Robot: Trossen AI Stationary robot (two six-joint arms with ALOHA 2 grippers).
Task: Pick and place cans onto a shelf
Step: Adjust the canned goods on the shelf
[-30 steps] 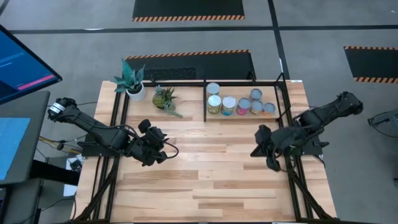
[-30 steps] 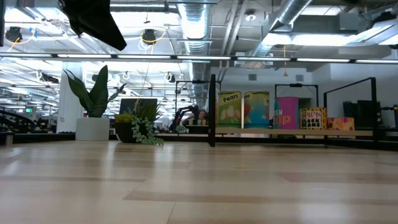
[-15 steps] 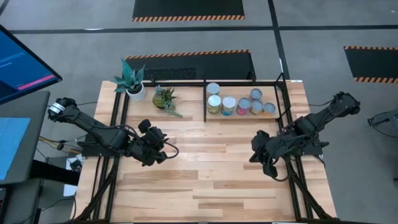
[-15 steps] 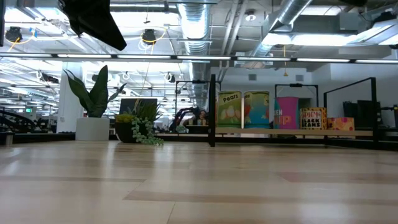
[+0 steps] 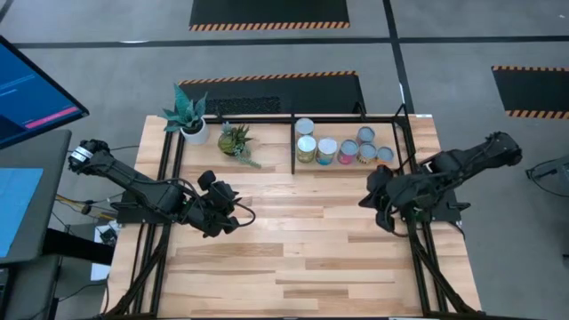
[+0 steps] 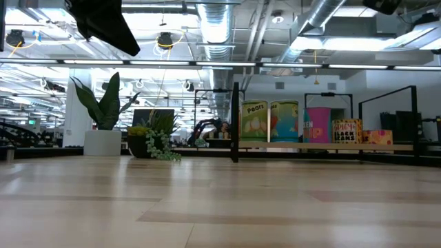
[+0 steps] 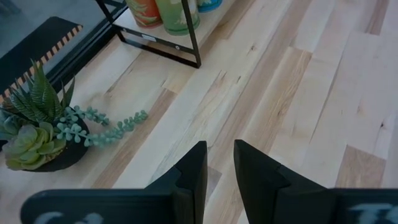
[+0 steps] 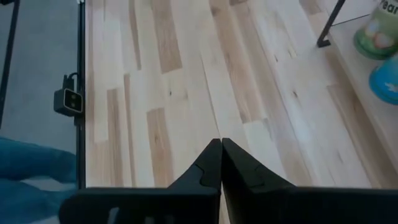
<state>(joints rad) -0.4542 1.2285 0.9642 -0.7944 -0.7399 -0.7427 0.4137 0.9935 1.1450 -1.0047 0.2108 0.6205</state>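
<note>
My right claw (image 5: 384, 212) is hovering pinched together and empty near the table's (image 5: 293, 267) right edge; the cans (image 5: 342, 149) are all sitting in the shelf (image 5: 294, 142) along the back edge; swinging there blindly, I'd risk toppling them.

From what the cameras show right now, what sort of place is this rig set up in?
Probably an industrial lab or workshop: exposed ceiling ducts, striped floor mats on grey concrete, and a monitor beside the wooden table.

7 upright cans (image 5: 345, 147), inside black-framed shelf (image 5: 294, 142)
</note>
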